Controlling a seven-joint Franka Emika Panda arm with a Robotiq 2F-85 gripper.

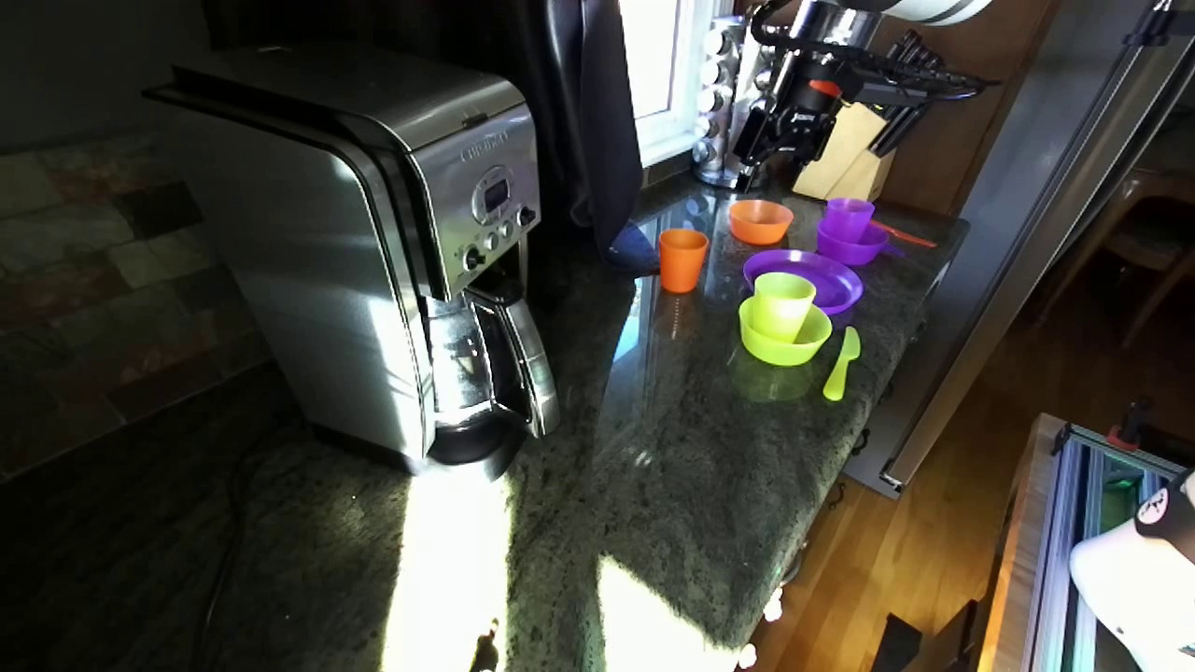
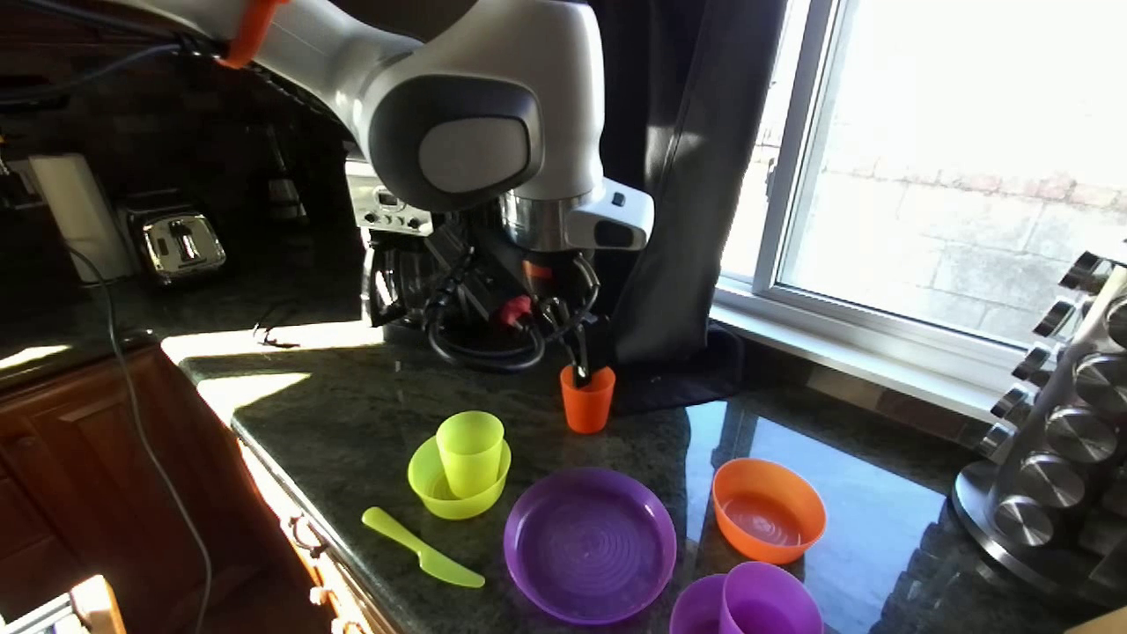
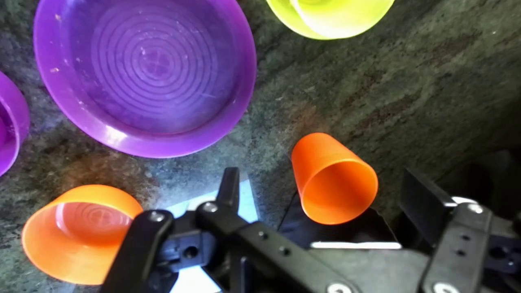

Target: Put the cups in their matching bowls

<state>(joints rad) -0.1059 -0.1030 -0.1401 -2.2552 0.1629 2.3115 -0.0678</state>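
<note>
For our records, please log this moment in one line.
gripper open; orange cup outside orange bowl; purple cup in purple bowl; lime cup in lime bowl

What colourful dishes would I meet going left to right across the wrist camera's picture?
Purple bowl (cut off by the picture's edge), orange bowl, purple plate, orange cup. Left out: the lime-green bowl, which spans the orange cup's place.

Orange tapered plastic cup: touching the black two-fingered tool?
Apart. In the wrist view, gaps show on both sides of the orange tapered plastic cup, separating it from the open black two-fingered tool.
</note>
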